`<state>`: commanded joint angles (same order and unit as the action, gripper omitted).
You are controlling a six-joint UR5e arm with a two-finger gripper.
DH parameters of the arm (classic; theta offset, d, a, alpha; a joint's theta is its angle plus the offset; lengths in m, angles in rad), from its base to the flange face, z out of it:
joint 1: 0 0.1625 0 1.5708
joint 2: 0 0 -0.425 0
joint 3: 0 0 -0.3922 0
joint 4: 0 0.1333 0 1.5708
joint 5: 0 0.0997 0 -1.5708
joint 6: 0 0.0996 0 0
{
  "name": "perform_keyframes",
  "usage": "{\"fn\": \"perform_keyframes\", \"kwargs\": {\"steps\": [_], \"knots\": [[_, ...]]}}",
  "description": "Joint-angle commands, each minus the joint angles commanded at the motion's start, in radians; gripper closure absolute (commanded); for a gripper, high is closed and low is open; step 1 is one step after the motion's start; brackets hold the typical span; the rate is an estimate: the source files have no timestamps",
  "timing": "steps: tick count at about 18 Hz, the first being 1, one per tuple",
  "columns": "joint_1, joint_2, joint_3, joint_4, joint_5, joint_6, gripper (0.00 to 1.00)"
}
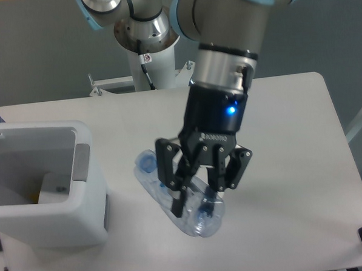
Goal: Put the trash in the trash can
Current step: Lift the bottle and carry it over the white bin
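The clear plastic bottle (172,196) is held crosswise in the gripper (195,198), its long axis slanting from the bluish cap up and to the left of the fingers down to its base below them. It appears lifted off the table (292,166), though contact cannot be ruled out. The fingers are closed around the bottle's lower half. The white trash can (47,197) stands well apart to the gripper's left in the view, its opening upward, with something pale inside.
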<state>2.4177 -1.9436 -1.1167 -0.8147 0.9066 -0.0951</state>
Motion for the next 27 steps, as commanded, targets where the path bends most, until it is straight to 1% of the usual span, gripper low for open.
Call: {"fn": "perform_keyframes", "kwargs": {"steps": [6,10,12,13,15,16,17,19,22,23,27], "knots": [[-0.121,0.0,-0.002,0.057,-0.003,-0.005,0.52],[-0.161,0.0,-0.018,0.068,-0.003,-0.008,0.51],[-0.184,0.003,-0.04,0.069,-0.002,-0.003,0.51],[-0.19,0.008,-0.049,0.08,-0.002,-0.002,0.51],[-0.196,0.005,-0.067,0.188,-0.002,-0.002,0.51],[-0.204,0.005,-0.067,0.209,-0.002,-0.003,0.51],[-0.227,0.008,-0.074,0.209,-0.002,-0.003,0.51],[-0.241,0.017,-0.106,0.221,-0.003,0.006,0.51],[-0.281,0.025,-0.168,0.253,-0.002,0.092,0.51],[-0.288,0.034,-0.188,0.261,-0.002,0.098,0.51],[-0.298,0.051,-0.235,0.264,-0.002,0.13,0.5]]}}
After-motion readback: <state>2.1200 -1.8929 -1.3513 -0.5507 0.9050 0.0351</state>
